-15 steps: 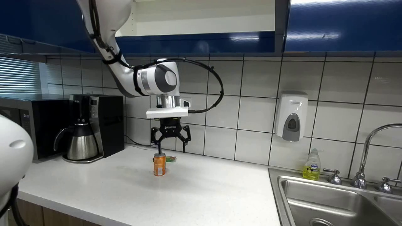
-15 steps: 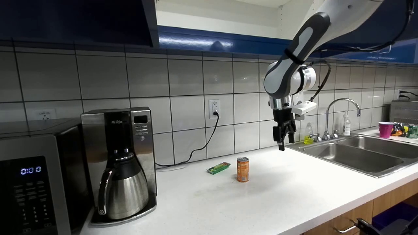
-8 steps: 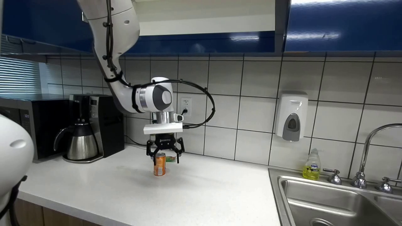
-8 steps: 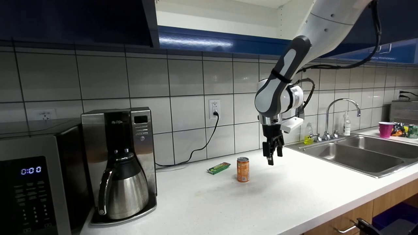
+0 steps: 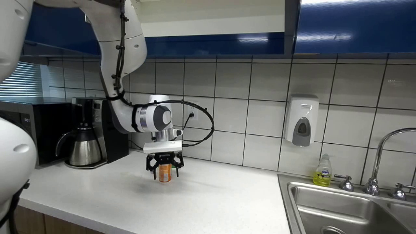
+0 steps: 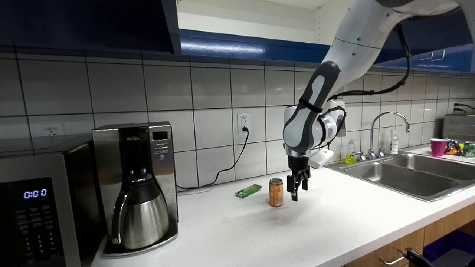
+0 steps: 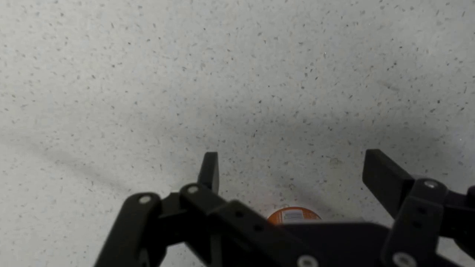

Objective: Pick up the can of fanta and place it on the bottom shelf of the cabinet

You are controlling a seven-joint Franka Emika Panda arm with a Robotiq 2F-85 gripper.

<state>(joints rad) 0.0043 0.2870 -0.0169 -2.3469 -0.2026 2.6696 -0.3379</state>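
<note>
The can of fanta (image 5: 165, 174), small and orange, stands upright on the white counter; it also shows in an exterior view (image 6: 276, 193). In the wrist view only a sliver of the can (image 7: 293, 214) shows at the bottom, behind the gripper's body. My gripper (image 5: 166, 175) is open and empty, pointing down at can height. In an exterior view the gripper (image 6: 300, 193) is beside the can with a small gap. The open cabinet's white interior (image 6: 252, 22) is above; its bottom shelf's surface is hidden behind the blue front edge (image 5: 211, 45).
A flat green packet (image 6: 248, 191) lies near the can. A coffee maker with a steel pot (image 6: 145, 218) and a microwave (image 6: 33, 207) stand at one end. A sink (image 5: 338, 208), dish soap (image 5: 322, 172) and wall dispenser (image 5: 302, 120) are at the other.
My gripper has moved down to the can's height and closer to it, with its fingers still open. The can has not moved.
</note>
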